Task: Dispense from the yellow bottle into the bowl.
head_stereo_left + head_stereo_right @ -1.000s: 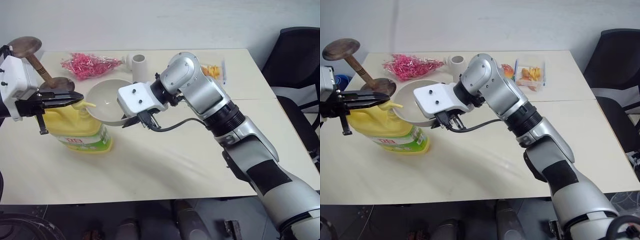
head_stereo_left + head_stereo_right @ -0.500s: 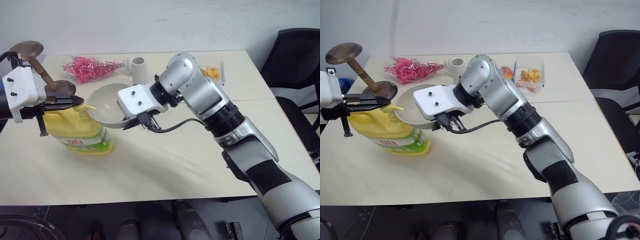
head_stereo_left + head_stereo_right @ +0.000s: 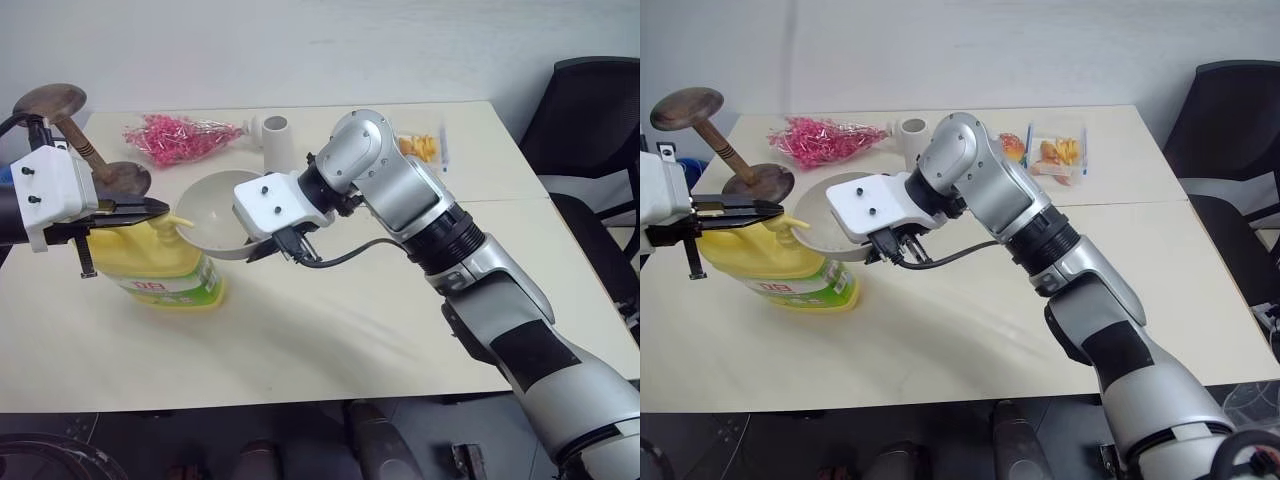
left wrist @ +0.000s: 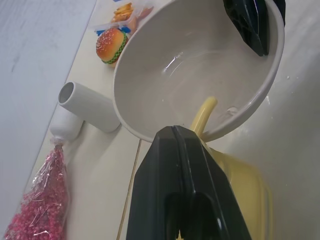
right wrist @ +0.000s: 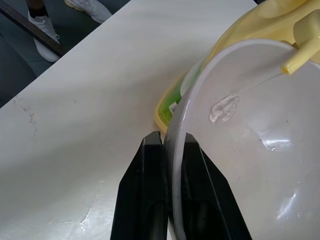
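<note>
Left gripper (image 3: 150, 208), jaws closed and empty, rests atop the squat yellow plastic pump bottle (image 3: 150, 262) standing on the table; likely heavy, stable. Right gripper (image 5: 170, 150) pinches the light, rigid beige bowl's (image 3: 215, 205) rim, holding it under the spout.

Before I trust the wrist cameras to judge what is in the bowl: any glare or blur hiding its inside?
Left wrist view: the bowl is sharp, with small glints on its inside; the left gripper close to the lens is a dark mass. Right wrist view: a clear blob shows on the bowl wall, and the yellow bottle behind is soft.
</note>
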